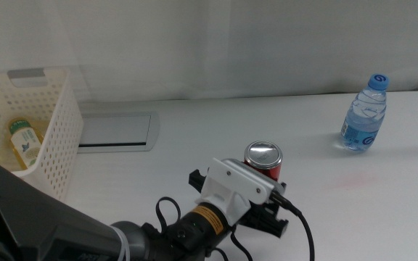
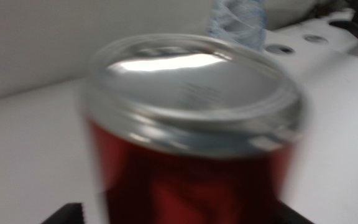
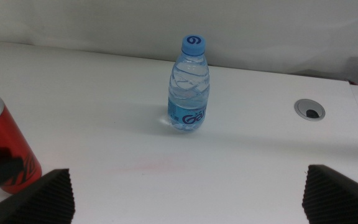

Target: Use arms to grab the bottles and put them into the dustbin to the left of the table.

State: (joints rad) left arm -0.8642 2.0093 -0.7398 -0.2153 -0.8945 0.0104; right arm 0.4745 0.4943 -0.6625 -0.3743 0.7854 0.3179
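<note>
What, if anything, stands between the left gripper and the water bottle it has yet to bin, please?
A red can stands right at the left gripper, between it and the water bottle at the table's far right. The tea bottle already lies in the dustbin.

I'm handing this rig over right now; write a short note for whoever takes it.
Left tool: at a red can at mid-table, its jaws either side of the can; grip unclear.
Right tool: open, waiting, facing the water bottle.
Done: tea bottle lies in the dustbin.
Left: water bottle stands upright on the table, far right; it goes in the dustbin. The can is no bottle.
</note>
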